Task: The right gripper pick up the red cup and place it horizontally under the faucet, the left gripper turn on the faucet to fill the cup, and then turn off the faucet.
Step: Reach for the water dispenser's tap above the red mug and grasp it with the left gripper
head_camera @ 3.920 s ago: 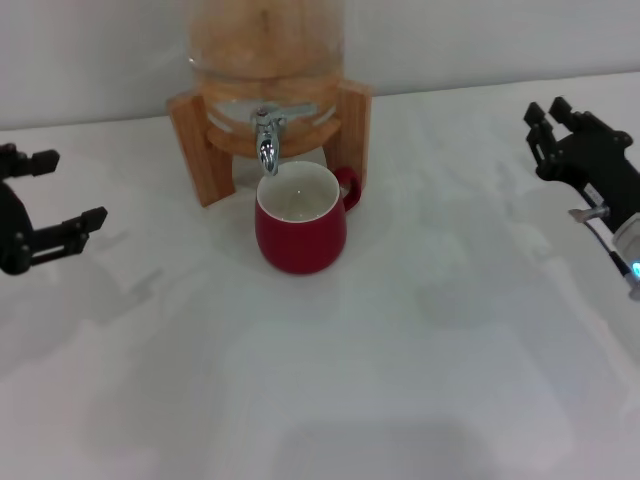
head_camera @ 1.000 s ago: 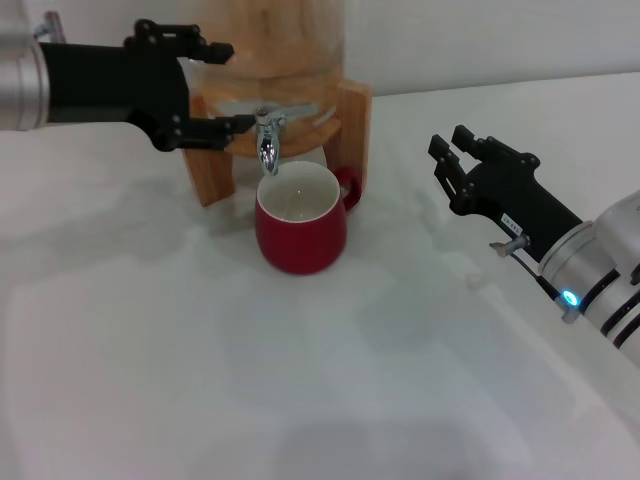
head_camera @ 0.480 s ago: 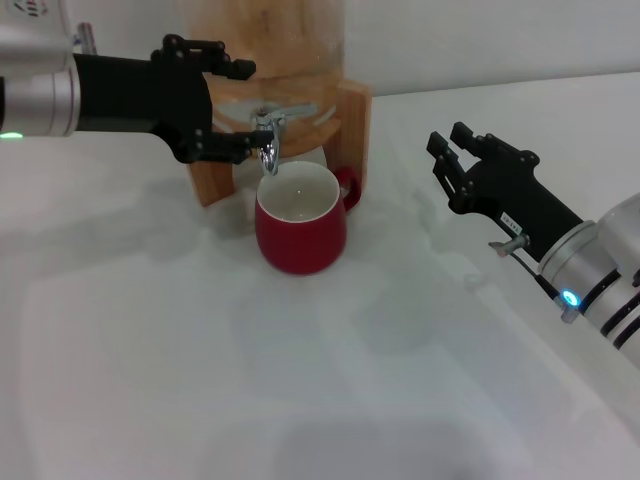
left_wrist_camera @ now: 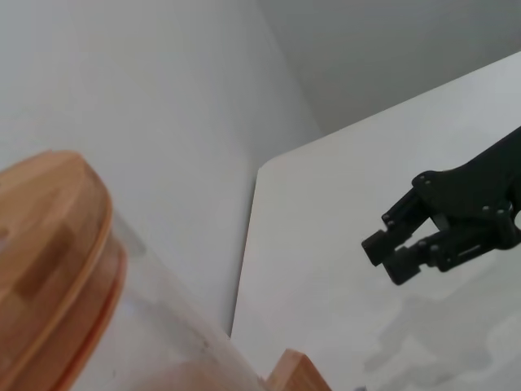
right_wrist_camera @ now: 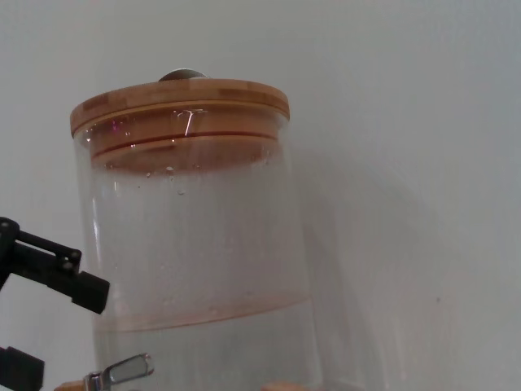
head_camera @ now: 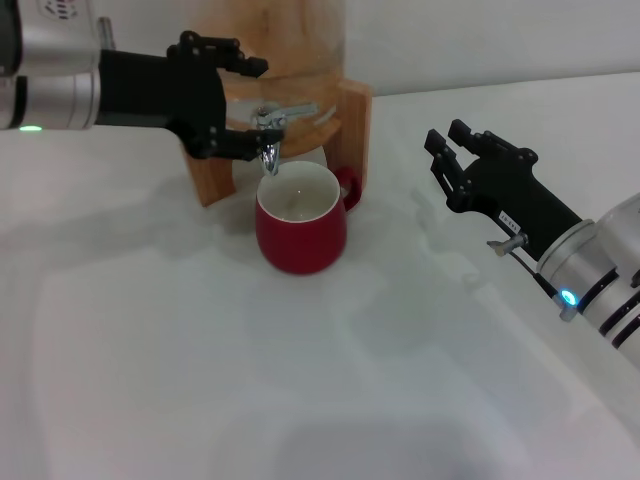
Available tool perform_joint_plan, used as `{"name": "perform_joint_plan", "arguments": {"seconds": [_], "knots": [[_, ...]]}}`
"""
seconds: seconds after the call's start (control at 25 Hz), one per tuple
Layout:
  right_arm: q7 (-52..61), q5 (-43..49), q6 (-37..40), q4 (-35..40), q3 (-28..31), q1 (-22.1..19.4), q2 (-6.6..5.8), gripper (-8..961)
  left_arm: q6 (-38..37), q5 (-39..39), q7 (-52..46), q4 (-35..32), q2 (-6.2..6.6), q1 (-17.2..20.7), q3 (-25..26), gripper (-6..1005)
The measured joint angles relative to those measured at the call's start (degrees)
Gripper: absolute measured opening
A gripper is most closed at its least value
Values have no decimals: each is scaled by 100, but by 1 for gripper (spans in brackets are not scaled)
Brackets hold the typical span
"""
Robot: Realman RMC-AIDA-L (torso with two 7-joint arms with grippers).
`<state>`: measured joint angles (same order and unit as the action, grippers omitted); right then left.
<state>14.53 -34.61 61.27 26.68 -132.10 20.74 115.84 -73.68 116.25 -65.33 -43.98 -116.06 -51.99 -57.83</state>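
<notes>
Left gripper (head_camera: 246,103) spread open, fingers just short of the faucet (head_camera: 268,132) lever, grasping nothing, red cup (head_camera: 299,230) upright on the white table (head_camera: 300,380) right under the spout, right gripper (head_camera: 459,158) open and empty, well right of cup.

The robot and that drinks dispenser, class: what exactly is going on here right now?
The red cup stands upright on the white table, directly under the chrome faucet of the clear dispenser on its wooden stand. The left pincer, open, is at the faucet's lever, its fingers not yet around it. The right pincer hangs open and empty off to the cup's right. No stream shows.
</notes>
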Motion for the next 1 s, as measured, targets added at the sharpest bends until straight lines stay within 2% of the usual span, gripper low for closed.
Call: {"name": "perform_joint_plan", "arguments": {"seconds": [0.16, 0.56, 0.72, 1.0], "knots": [[-1, -6, 0, 4, 0, 8, -4, 291, 41, 3, 116, 221, -2, -171, 0, 740], [-73, -28, 1, -26, 86, 15, -9, 293, 103, 4, 236, 284, -57, -228, -91, 740], [-136, -53, -47, -217, 366, 36, -9, 295, 96, 4, 222, 280, -67, -231, -134, 741], [-392, -56, -147, -672, 1275, 49, -28, 297, 68, 4, 215, 242, -75, -221, -181, 740]]}}
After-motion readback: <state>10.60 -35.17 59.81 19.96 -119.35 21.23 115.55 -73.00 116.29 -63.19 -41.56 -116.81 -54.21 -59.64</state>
